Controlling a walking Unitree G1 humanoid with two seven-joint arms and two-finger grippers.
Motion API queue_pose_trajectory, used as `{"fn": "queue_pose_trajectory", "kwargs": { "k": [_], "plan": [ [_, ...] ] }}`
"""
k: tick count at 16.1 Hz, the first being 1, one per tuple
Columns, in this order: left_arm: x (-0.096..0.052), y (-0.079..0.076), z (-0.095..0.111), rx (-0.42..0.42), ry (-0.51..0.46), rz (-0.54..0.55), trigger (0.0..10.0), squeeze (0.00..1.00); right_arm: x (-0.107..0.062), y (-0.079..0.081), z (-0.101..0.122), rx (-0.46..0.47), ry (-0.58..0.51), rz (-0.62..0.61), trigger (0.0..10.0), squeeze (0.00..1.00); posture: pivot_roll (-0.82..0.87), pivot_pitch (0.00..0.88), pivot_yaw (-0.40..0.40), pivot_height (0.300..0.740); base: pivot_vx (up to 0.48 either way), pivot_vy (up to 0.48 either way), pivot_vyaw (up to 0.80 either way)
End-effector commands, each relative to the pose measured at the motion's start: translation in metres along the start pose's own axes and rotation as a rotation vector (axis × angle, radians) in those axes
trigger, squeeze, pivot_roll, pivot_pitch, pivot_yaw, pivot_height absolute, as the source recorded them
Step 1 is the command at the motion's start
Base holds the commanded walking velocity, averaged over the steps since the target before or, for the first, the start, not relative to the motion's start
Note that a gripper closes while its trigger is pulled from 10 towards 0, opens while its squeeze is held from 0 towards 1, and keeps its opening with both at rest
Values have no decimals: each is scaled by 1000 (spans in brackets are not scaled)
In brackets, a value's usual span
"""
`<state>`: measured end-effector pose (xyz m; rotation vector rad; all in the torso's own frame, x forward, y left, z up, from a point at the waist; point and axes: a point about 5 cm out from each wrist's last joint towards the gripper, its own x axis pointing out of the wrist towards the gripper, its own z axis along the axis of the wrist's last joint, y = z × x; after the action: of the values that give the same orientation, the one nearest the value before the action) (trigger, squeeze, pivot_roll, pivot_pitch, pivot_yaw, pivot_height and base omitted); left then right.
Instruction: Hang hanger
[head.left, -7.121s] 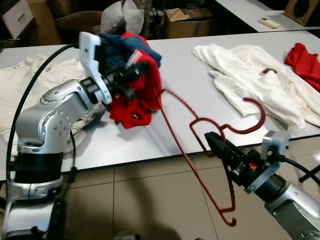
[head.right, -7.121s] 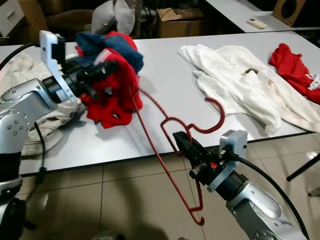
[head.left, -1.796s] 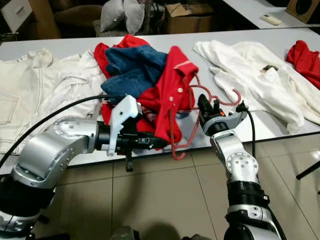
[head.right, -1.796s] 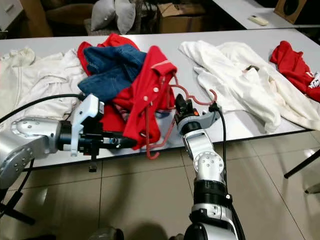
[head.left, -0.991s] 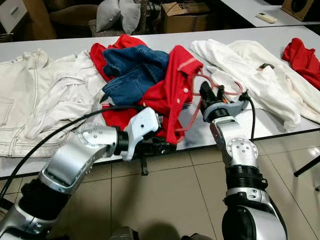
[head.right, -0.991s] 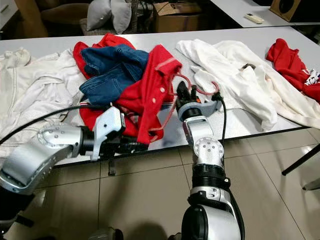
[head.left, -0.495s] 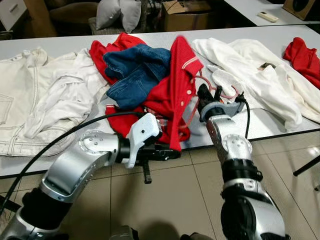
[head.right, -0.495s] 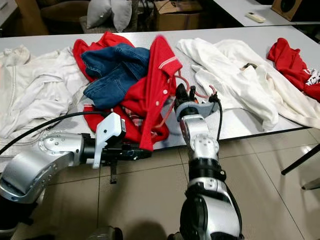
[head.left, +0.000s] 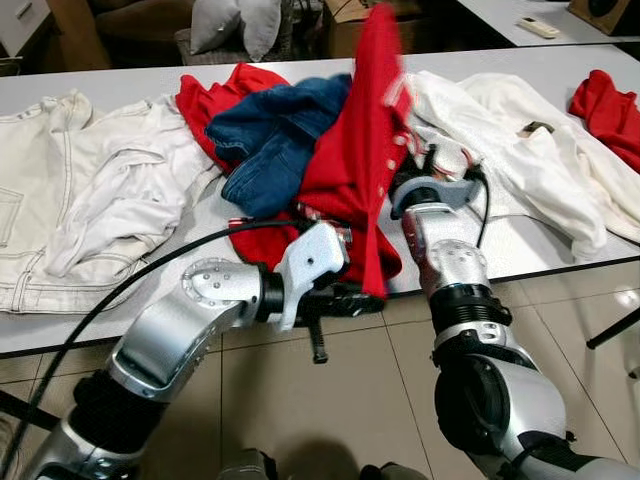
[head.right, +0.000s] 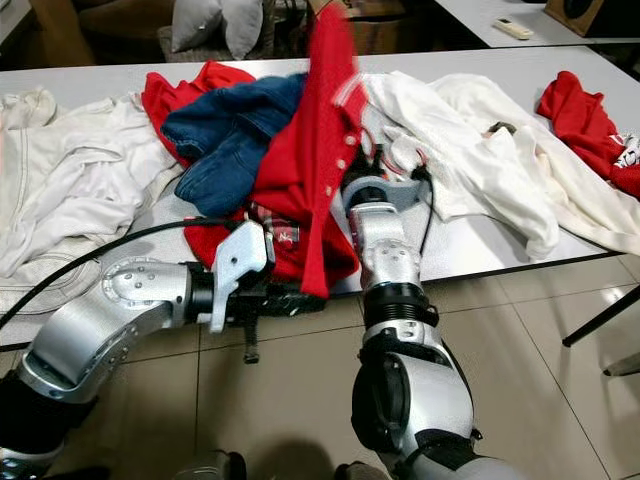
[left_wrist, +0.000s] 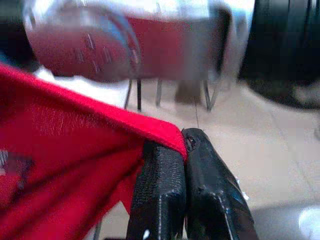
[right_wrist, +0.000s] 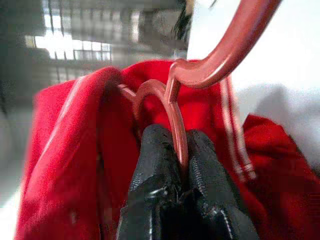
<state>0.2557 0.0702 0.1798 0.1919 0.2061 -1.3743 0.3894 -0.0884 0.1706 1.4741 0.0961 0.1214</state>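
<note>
My two head eyes look forward and down over the surface (head.left: 560, 250) and floor, sharing nearly the same scene. Each wrist cam sits super close, looking along its own fingers, both onto the red shirt (head.right: 310, 200) up front.

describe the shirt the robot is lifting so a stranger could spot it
On the long white table, find the clothes heap in the middle. The red polo rises from it, on a red hanger held by the right gripper. Unlike the flat clothes around it, it stands upright.
</note>
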Motion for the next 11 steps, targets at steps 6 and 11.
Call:
{"fn": "queue_pose_trajectory", "kwargs": {
  "k": [6,11],
  "plan": [
    [-11,14,43,-82,-266,10,0,0,-11,8,-44,-126,146,64,10000,0,87,79,-19,740,0,0,0],
    [-7,14,60,-158,-355,7,10000,0,-21,-1,-36,-142,146,50,10000,0,78,72,-15,740,0,0,0]
  ]
}}
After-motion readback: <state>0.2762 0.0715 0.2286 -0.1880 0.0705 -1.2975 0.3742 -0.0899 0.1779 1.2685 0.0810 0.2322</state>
